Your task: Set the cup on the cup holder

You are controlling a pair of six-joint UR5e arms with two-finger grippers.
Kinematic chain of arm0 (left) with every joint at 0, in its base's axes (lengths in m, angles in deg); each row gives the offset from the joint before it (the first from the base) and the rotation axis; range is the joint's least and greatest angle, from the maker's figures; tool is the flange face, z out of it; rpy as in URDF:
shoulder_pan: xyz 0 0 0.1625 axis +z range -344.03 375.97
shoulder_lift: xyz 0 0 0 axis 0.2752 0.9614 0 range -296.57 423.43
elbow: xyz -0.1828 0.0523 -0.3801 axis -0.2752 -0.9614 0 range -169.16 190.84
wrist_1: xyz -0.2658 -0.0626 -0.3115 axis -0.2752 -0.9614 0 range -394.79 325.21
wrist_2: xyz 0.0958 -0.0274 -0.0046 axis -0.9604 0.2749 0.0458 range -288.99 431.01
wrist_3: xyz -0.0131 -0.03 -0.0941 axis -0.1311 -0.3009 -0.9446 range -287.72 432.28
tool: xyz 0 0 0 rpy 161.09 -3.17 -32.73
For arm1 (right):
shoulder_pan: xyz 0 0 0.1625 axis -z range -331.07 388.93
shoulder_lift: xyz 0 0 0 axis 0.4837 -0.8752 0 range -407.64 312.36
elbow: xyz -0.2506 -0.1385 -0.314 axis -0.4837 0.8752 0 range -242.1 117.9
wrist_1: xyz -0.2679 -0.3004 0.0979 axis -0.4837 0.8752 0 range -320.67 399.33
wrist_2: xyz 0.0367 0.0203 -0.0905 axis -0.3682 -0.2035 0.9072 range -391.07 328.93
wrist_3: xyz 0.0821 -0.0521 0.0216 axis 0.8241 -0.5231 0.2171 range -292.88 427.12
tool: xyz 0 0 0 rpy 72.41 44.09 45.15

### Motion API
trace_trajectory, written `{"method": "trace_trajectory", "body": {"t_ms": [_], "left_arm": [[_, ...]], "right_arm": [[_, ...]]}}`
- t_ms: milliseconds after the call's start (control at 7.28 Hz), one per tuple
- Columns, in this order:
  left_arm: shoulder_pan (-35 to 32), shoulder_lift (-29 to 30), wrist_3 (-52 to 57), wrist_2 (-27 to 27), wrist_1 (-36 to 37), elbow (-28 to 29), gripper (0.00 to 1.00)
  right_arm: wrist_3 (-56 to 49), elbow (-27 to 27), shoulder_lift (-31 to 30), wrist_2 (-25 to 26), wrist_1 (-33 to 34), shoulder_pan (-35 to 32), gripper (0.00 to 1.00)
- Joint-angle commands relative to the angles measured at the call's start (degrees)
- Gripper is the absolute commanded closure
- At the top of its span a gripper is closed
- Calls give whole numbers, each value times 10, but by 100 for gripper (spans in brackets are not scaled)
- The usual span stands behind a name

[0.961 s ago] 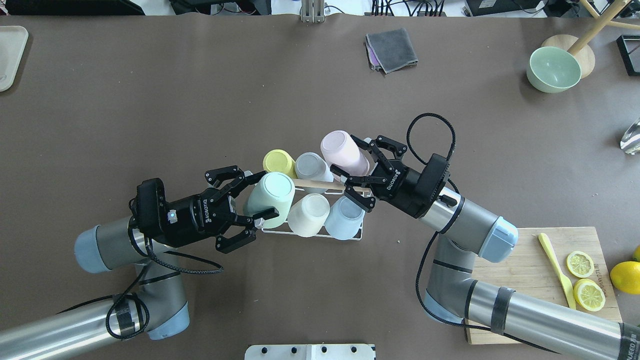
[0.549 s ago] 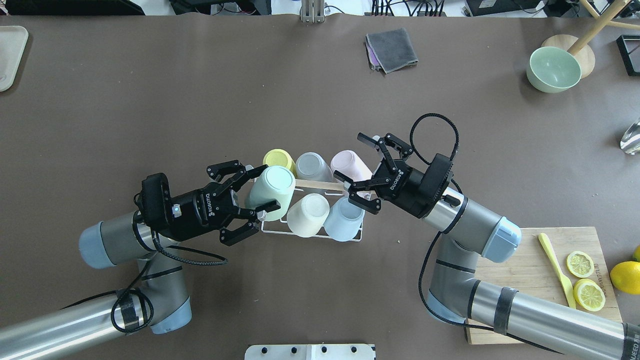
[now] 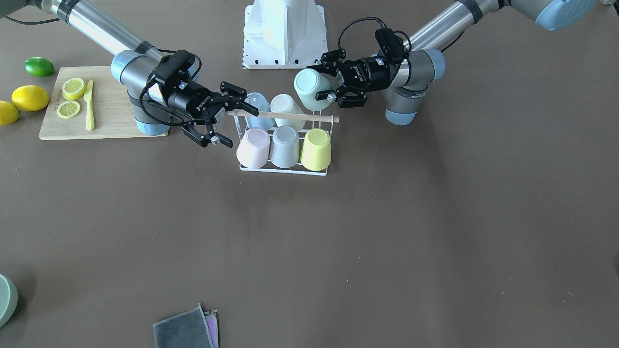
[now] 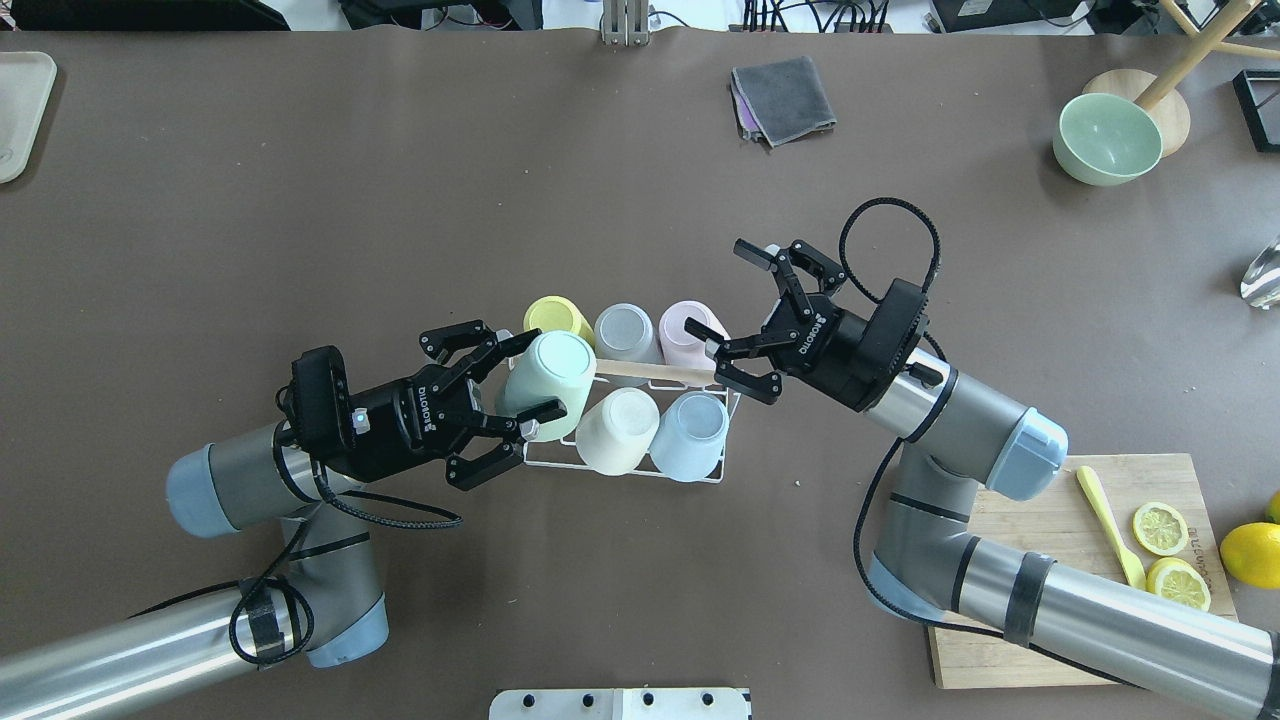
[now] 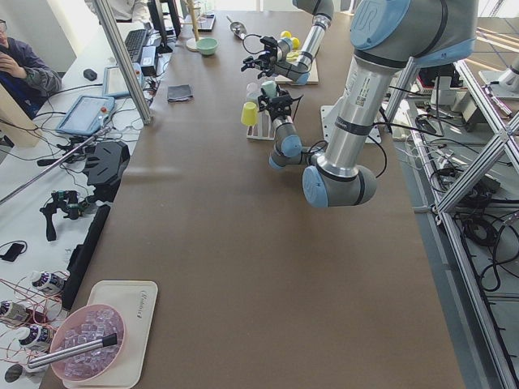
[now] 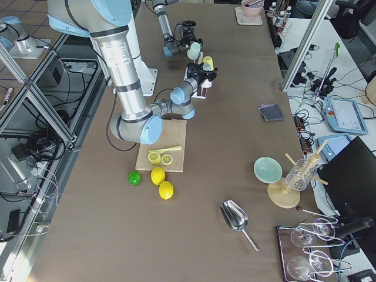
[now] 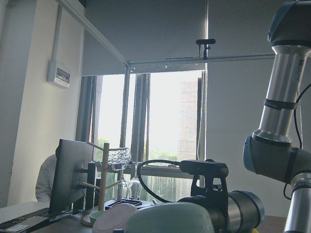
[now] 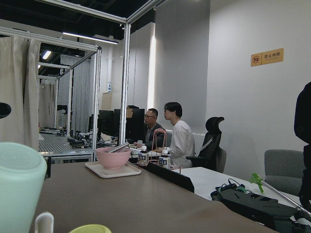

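Five cups (image 4: 617,430) sit upturned on the cup holder (image 4: 640,369), mid-tabletop toward the robot-side edge. A sixth, the mint cup (image 4: 545,385), tilts at the holder's left end, clamped in the left pincer (image 4: 537,376). The right pincer (image 4: 731,298), lettered ROBOTIQ, gapes wide and empty beside the pink cup (image 4: 685,335).

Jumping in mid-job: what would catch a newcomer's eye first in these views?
The small white wire cup holder with a wooden bar sits midway along the brown table, five pastel cups upturned on it. The left gripper holds a mint green cup tilted over the holder's left end, and the right gripper hangs open beside the pink cup.
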Motion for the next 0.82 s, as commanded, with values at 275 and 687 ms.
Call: {"method": "trace_trajectory", "body": {"t_ms": [275,687], "left_arm": [[2,-1,2,0,-6,10,88],[5,1,2,0,-5,11,88]], "right_arm": [[84,-82,-98,-329,310,-144,0],[74,-128,-153,-556,588,-265,0]]}}
